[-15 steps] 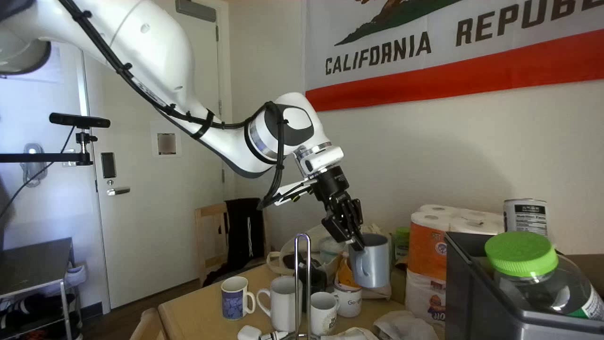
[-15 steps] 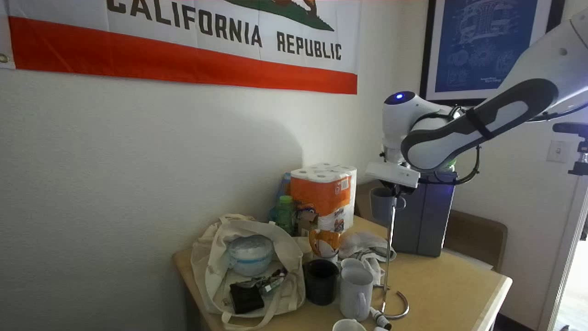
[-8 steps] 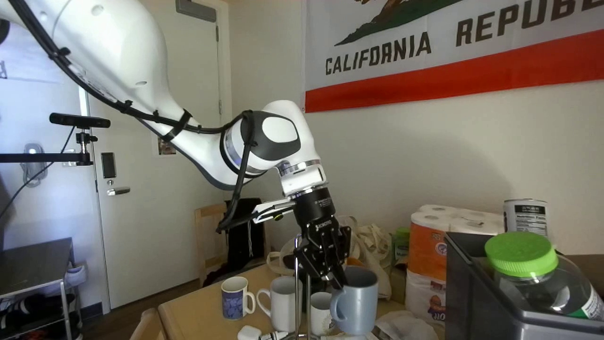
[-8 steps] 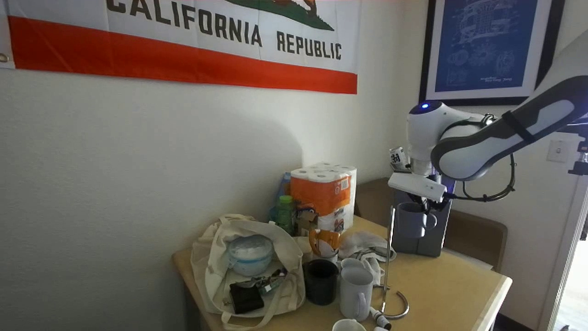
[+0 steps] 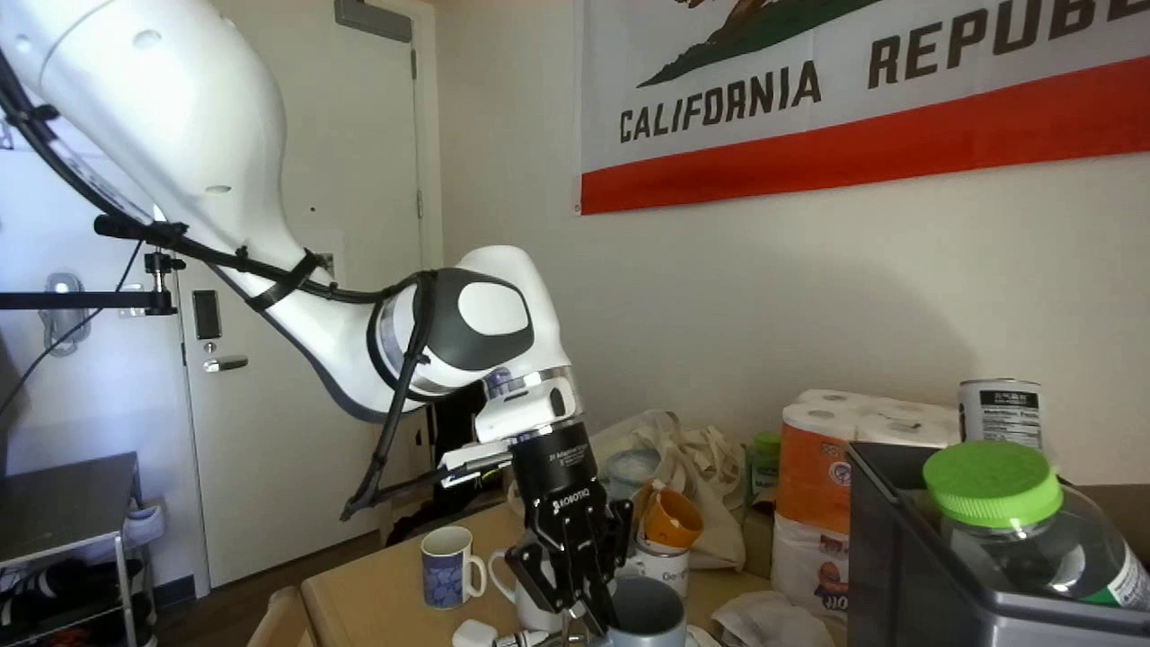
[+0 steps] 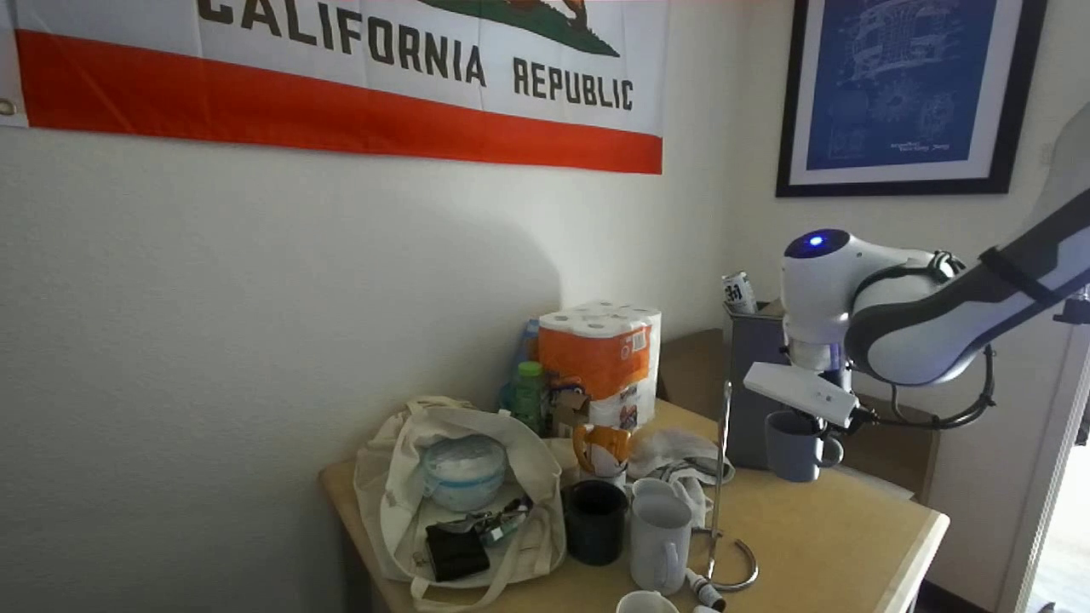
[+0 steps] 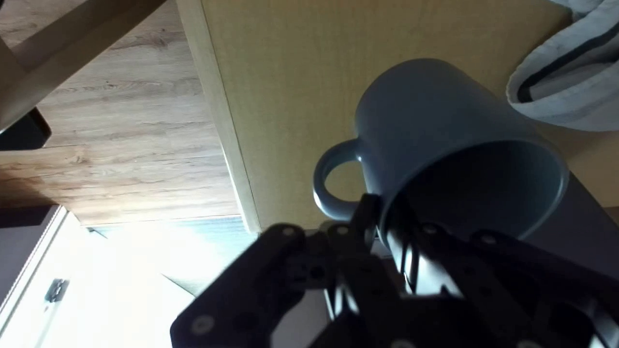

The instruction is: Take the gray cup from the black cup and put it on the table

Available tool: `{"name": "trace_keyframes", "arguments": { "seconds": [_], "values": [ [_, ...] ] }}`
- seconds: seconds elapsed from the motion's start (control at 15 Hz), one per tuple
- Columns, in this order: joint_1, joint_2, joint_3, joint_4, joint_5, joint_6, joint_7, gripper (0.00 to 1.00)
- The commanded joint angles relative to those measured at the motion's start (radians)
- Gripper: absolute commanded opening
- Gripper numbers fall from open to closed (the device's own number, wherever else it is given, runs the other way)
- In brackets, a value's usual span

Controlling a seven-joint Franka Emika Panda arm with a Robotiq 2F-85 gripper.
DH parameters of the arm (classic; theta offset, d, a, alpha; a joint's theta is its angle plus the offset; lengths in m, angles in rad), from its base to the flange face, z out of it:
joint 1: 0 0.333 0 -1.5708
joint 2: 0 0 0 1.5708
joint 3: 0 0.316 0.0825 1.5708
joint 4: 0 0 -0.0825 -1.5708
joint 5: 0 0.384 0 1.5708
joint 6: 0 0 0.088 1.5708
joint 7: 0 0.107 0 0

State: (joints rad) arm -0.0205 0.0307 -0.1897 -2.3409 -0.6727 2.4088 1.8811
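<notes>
In an exterior view, a white robot arm (image 5: 503, 314) angles down over a light brown wooden counter (image 5: 377, 580), its black fingers (image 5: 600, 611) at the rim of a gray cup (image 5: 649, 611) whose base is cut off by the bottom of the frame. In an exterior view, the same cup appears roughly upright in front of a dark gray bin (image 6: 754, 340), well apart from the black cup (image 6: 596, 522), which stands on the counter beside white mugs (image 6: 661, 545); a metal stand (image 6: 721, 464) rises between the two as seen from here. Whether the gray cup's base touches the counter cannot be told. In the wrist view, the fingers pinch one wall of the gray cup, one inside and one outside, just beside its handle (image 7: 319, 180); bare counter shows around it, the handle points toward the counter's near edge, and a pale cloth (image 7: 575, 82) lies on the opposite side. The likeliest trouble is a drop: if the fingers spread before the base is down, the cup could land on its rim of base and tip or roll toward that edge. Because only one wall is held, it may swing or slip. A sideways drift could knock the bin or stand, or set the base on the cloth.
</notes>
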Motion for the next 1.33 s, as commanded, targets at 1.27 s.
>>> {"name": "trace_keyframes", "arguments": {
  "seconds": [1.27],
  "values": [
    [-0.030,0.131,-0.021,-0.149,-0.164,0.290,0.347,0.03]
  ]
}}
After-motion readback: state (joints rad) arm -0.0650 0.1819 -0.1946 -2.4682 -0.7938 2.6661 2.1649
